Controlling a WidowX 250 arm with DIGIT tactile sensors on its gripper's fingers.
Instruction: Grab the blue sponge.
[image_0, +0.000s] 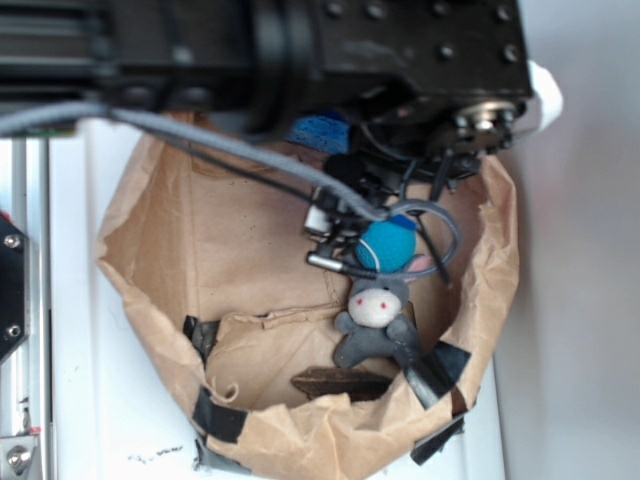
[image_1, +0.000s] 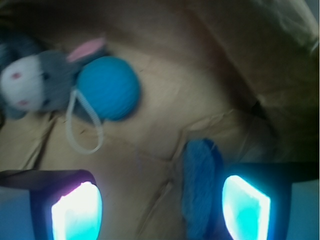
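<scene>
The blue sponge (image_1: 200, 192) stands on its edge between my fingers, close to the right finger (image_1: 246, 207) and apart from the left finger (image_1: 76, 214). My gripper (image_1: 160, 210) is open around it, low over the paper floor. In the exterior view a corner of the blue sponge (image_0: 318, 131) shows under the black arm, which hides my fingertips there.
A turquoise ball (image_1: 107, 87) with a white loop lies beside a grey plush toy (image_1: 30, 82); the ball (image_0: 388, 247) and the plush (image_0: 375, 320) sit inside a crumpled brown paper bag (image_0: 150, 240) patched with black tape. A dark wooden piece (image_0: 340, 382) lies by the front wall.
</scene>
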